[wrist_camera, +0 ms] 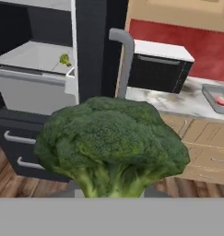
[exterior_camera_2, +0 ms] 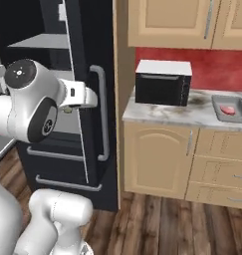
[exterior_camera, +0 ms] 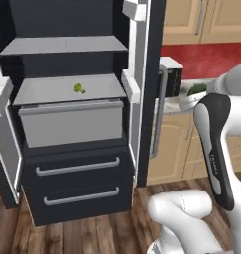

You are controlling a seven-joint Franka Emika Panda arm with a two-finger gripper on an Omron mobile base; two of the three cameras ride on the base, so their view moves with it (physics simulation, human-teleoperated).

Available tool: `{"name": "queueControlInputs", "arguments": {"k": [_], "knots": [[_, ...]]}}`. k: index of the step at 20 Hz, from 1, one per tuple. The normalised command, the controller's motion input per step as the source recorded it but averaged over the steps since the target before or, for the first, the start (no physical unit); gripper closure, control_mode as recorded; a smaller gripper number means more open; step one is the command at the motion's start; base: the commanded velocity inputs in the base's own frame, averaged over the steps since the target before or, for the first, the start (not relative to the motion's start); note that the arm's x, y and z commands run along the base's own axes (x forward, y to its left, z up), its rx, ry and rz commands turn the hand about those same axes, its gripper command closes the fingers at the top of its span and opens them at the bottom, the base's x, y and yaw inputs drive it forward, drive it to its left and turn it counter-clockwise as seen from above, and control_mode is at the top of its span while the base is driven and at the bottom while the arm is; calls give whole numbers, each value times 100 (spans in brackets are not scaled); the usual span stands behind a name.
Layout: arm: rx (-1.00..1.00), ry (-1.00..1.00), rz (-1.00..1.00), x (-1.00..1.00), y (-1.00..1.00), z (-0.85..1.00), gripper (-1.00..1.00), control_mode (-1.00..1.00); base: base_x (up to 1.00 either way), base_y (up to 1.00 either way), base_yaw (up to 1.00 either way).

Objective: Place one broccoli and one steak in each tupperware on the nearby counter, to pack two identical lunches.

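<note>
Hand view, claw clamped on a big broccoli head [wrist_camera: 111,145], small second broccoli [wrist_camera: 64,59] far left on fridge shelf [wrist_camera: 35,56], steak [exterior_camera_2: 228,109] in grey tupperware [exterior_camera_2: 218,112] far right on marble counter [exterior_camera_2: 162,113], black microwave [exterior_camera_2: 163,82] between.

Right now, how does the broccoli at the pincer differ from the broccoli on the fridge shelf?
The near broccoli is off any surface, at the shut pincer; the far broccoli lies on a grey fridge shelf. The near one looks huge and dark green, being close to the camera; the far one looks tiny and yellow-green. Both are green florets.
</note>
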Motion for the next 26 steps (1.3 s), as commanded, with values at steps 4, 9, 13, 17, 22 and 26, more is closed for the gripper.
{"name": "queueControlInputs", "arguments": {"k": [4, 9, 13, 17, 22, 26], "knots": [[0, 0, 0, 0, 0, 0, 100, 100, 0, -100, -16], [0, 0, 0, 0, 0, 0, 100, 100, 4, -100, -15], [0, 0, 0, 0, 0, 0, 100, 100, 26, -100, -15], [0, 0, 0, 0, 0, 0, 100, 100, 45, -100, -11], [0, 0, 0, 0, 0, 0, 100, 100, 65, -98, -7], [0, 0, 0, 0, 0, 0, 100, 100, 84, -82, -2]]}}
